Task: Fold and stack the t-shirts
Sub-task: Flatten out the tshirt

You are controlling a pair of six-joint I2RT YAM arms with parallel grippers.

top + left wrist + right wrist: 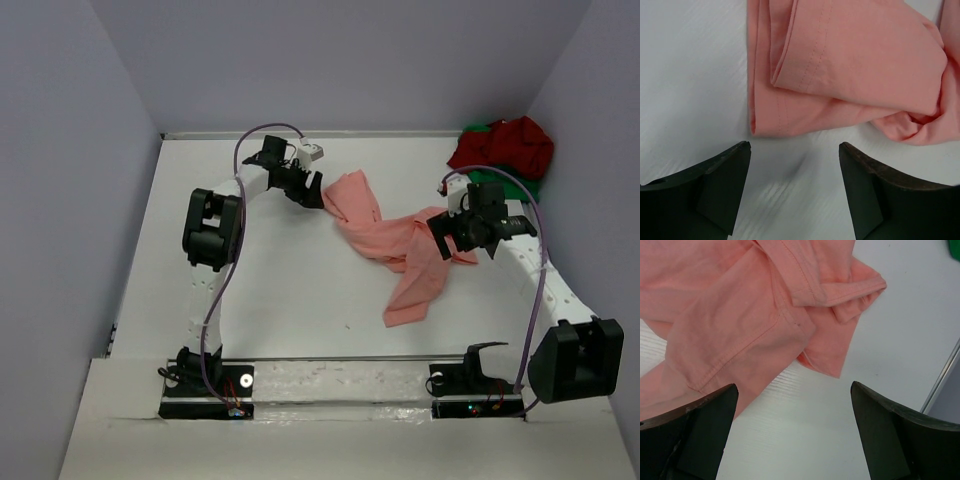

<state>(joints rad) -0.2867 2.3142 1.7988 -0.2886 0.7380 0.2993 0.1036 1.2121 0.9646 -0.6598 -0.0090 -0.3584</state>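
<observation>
One pink shirt (400, 245), crumpled, lay mid-way across the table (280, 290). The red shirt (505, 145) and green shirt (477, 128) were heaped in the far right corner. The left gripper (795, 150) and right gripper (795, 390), jaws released and grasping nothing, flanked it.

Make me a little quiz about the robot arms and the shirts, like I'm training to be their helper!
1. True or false: the pink shirt is neatly folded.
2. In the far right corner, what lies on top of the green shirt? A) the red shirt B) a blue towel C) a box
3. Fill in: the jaws of both arms are ____ and hold nothing.

Key: 1 false, it lies crumpled and twisted between the arms. 2 A. 3 open.
</observation>
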